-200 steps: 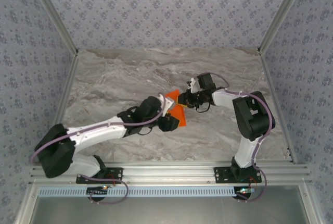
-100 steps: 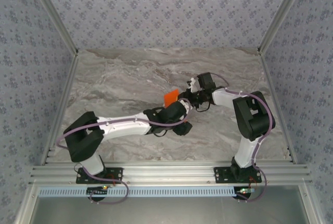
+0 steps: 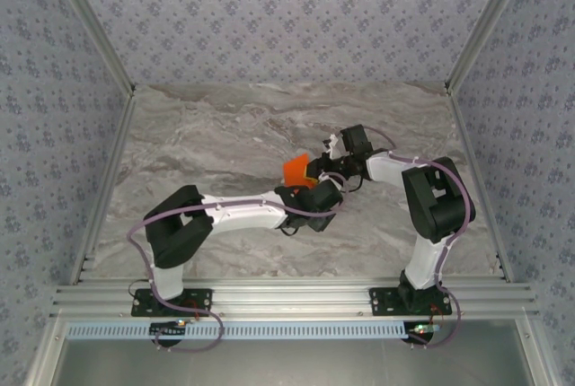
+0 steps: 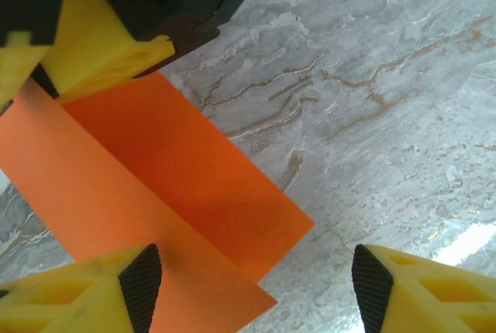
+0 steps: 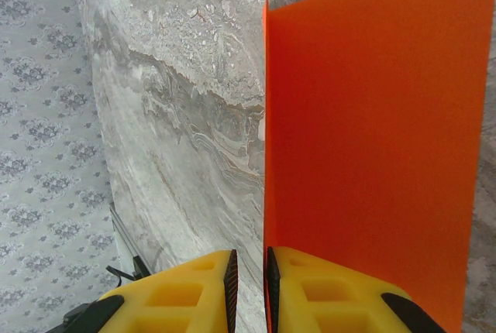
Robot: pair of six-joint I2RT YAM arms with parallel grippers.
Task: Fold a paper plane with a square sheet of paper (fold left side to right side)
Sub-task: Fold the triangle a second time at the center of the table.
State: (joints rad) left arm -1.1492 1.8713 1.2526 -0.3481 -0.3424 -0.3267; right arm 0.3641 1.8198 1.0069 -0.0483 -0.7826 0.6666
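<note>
Mid-way out on the grey marble table [image 3: 207, 135], the square sheet of paper [image 4: 178, 186] sits doubled over (two layers show). The right gripper [image 5: 249, 279] pinches its edge; the left gripper [image 4: 252, 286] gapes wide over it. Next, I'd guess: pressing the crease flat.

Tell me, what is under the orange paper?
The marble table shows around the folded orange paper. What lies right beneath it is covered. The right gripper pinches one edge.
</note>
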